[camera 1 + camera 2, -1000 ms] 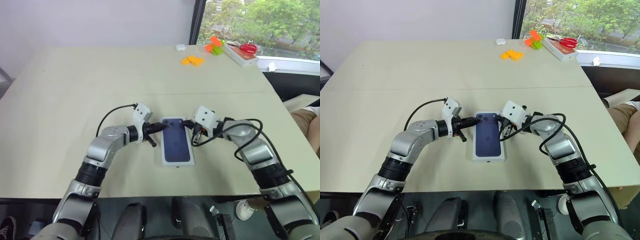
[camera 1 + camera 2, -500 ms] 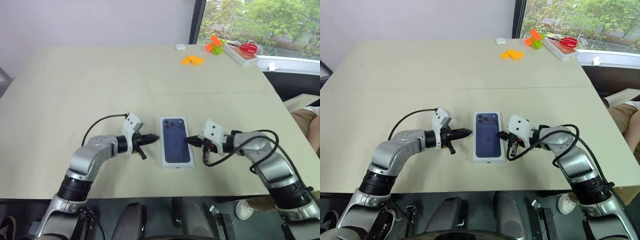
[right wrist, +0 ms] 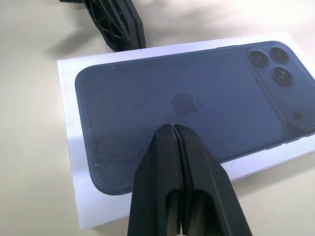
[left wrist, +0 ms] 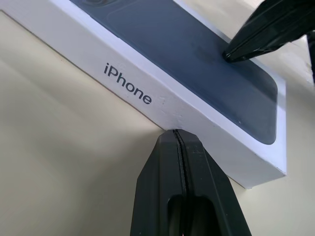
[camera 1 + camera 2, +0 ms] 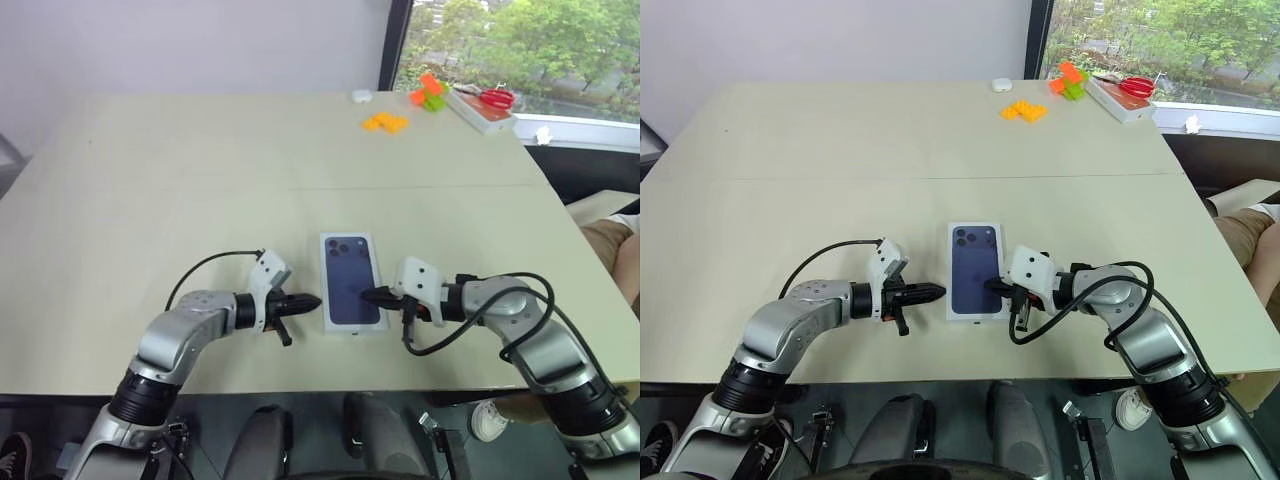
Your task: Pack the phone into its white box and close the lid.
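The white box (image 4: 162, 101) lies closed near the table's front edge. Its lid (image 5: 352, 278), printed with a dark blue phone picture, sits on top, and "iPhone" is lettered on the long side wall. The phone itself is hidden. My left gripper (image 5: 313, 299) is shut, its tip right at the box's left side wall near the front end (image 4: 177, 132); contact is unclear. My right gripper (image 5: 366, 296) is also shut, pointing left, with its tip over the lid's right edge above the printed picture (image 3: 173, 127). Neither gripper holds anything.
Far back right are orange blocks (image 5: 384, 121), orange and green blocks (image 5: 430, 92), a small white object (image 5: 361, 95) and red scissors (image 5: 495, 97) on a white box. A person's leg (image 5: 610, 240) is past the table's right edge. The front edge runs just below the grippers.
Both grippers drew back from the lid's far end toward the front edge, staying shut. The left tip now stands beside the box's near left side, the right tip over its near right edge.
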Robot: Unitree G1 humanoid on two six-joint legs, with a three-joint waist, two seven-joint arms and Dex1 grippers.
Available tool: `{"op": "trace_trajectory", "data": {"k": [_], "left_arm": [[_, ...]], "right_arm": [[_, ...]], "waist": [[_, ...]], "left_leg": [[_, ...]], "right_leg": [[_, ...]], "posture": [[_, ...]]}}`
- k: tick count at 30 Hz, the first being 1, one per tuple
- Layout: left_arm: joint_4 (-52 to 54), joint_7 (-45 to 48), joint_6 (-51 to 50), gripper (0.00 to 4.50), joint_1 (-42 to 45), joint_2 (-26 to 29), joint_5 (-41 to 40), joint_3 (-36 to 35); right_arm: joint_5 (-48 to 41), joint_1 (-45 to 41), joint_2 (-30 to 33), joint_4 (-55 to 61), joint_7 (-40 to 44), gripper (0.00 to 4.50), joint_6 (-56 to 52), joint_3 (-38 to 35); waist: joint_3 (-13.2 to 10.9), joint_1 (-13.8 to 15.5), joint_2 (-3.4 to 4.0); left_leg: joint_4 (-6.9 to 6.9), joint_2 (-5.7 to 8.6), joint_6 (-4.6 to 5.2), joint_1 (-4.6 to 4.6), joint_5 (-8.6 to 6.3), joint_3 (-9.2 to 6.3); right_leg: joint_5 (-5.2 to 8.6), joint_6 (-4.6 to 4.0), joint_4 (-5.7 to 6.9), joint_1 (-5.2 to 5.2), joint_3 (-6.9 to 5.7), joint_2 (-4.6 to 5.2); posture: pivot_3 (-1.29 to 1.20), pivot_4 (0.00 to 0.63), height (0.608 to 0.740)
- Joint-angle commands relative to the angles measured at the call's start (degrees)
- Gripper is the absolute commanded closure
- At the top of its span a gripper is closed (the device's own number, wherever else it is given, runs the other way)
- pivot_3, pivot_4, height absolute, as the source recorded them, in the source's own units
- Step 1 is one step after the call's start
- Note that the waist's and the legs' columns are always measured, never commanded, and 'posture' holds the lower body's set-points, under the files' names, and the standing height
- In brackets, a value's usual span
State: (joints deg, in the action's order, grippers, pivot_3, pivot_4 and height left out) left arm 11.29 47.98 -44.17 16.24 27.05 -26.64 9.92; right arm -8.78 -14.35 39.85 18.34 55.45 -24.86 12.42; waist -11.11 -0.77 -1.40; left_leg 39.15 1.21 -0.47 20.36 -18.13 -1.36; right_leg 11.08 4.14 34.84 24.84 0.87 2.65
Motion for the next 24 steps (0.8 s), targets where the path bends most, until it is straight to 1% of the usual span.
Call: {"op": "trace_trajectory", "data": {"k": [1,3,4,5,6,7,9,11,12,13,14,19,24], "left_arm": [[1.0,1.6,0.8,4.50,2.2,2.1,-2.7,-5.3],[0.1,1.3,2.3,3.95,3.8,3.3,-2.4,-7.8],[-0.7,2.6,2.4,3.65,4.9,4.8,-3.1,-9.1],[-1.3,3.7,2.5,3.24,5.6,5.8,-3.5,-9.9],[-1.9,4.5,2.6,2.72,6.3,6.6,-3.9,-10.7],[-2.8,5.3,2.9,2.15,7.2,7.3,-4.5,-11.9],[-4.8,7.0,3.5,1.25,8.3,8.9,-4.8,-13.3],[-6.7,8.9,4.7,0.23,8.8,10.6,-4.7,-14.1],[-8.0,9.7,5.4,0.00,9.2,11.2,-5.2,-15.2],[-9.1,10.6,5.6,0.00,9.6,11.8,-5.8,-16.0],[-10.3,11.7,6.3,0.00,9.8,12.7,-5.6,-16.2],[-14.4,15.7,11.5,0.00,9.2,16.7,-3.0,-16.3],[-13.5,17.4,12.8,0.00,6.0,18.4,-2.8,-16.5]], "right_arm": [[-5.0,-1.5,-0.4,-0.5,1.1,4.45,-4.3,-3.3],[-9.2,-4.1,-0.8,-0.9,1.6,4.50,-7.5,-6.3],[-11.1,-5.5,-0.4,-1.5,2.5,4.24,-8.4,-7.9],[-12.2,-6.4,0.0,-2.0,3.1,3.95,-8.9,-8.7],[-13.2,-7.1,0.5,-2.3,3.7,3.62,-9.4,-9.4],[-13.1,-7.9,0.8,-3.2,3.7,3.08,-8.3,-10.2],[-12.7,-9.0,1.8,-5.1,4.5,2.17,-6.4,-11.2],[-12.5,-9.6,3.1,-6.9,6.1,1.19,-4.8,-11.6],[-12.4,-9.7,3.9,-7.9,7.0,0.72,-3.8,-11.9],[-12.3,-9.8,4.4,-8.7,7.6,0.18,-2.9,-12.1],[-12.2,-10.0,5.0,-9.5,8.1,0.02,-2.0,-12.3],[-10.8,-11.4,7.9,-14.5,10.1,0.02,1.9,-13.2],[-10.9,-12.3,8.8,-17.8,11.4,0.02,3.4,-13.5]], "waist": [[0.0,0.0,-0.02],[-0.1,0.0,-0.01],[-0.1,0.1,0.00],[-0.1,0.0,0.00],[-0.1,0.0,0.01],[-0.1,0.0,0.01],[-0.1,0.0,0.01],[-0.1,0.0,0.01],[-0.1,0.0,0.01],[-0.1,0.0,0.02],[-0.1,0.0,0.02],[-0.1,0.0,0.05],[-0.1,0.1,0.08]], "left_leg": [[0.00,0.00,0.00,0.03,0.00,0.00],[0.00,0.00,0.00,0.10,0.00,0.00],[0.01,0.01,0.00,0.12,0.00,0.01],[0.01,0.01,0.00,0.11,0.00,0.01],[0.01,0.01,0.00,0.11,0.00,0.01],[0.00,0.01,0.00,0.09,0.00,0.01],[-0.03,0.01,0.01,0.11,0.00,0.00],[-0.05,0.01,0.06,0.15,-0.03,0.01],[-0.08,0.01,0.08,0.18,-0.05,0.01],[-0.09,0.01,0.10,0.21,-0.06,0.01],[-0.09,0.01,0.12,0.26,-0.07,0.01],[-0.09,0.03,0.17,0.53,-0.10,0.06],[-0.07,0.03,0.16,0.95,-0.10,0.05]], "right_leg": [[-0.01,0.00,0.00,0.03,0.00,0.00],[-0.02,-0.01,0.00,0.08,0.00,0.01],[-0.04,-0.04,0.00,0.12,0.01,0.02],[-0.10,-0.15,0.02,0.11,0.01,0.03],[-0.11,-0.16,0.01,0.11,0.00,0.02],[-0.11,-0.15,0.01,0.11,-0.01,0.01],[-0.11,-0.14,0.00,0.11,-0.03,0.00],[-0.13,-0.13,-0.06,0.12,-0.03,0.01],[-0.14,-0.14,-0.14,0.13,-0.03,0.01],[-0.15,-0.14,-0.20,0.13,-0.04,0.01],[-0.16,-0.13,-0.26,0.14,-0.04,0.02],[-0.26,-0.04,-0.52,0.26,-0.05,0.10],[-0.33,-0.01,-0.52,0.67,-0.06,0.15]], "posture": [[0.00,0.150,0.740],[0.00,0.150,0.740],[0.00,0.150,0.740],[0.00,0.150,0.740],[0.00,0.150,0.740],[0.00,0.150,0.740],[0.00,0.150,0.740],[0.00,0.150,0.740],[0.00,0.150,0.740],[0.00,0.150,0.740],[0.00,0.150,0.740],[0.00,0.150,0.740],[0.00,0.150,0.740]]}}
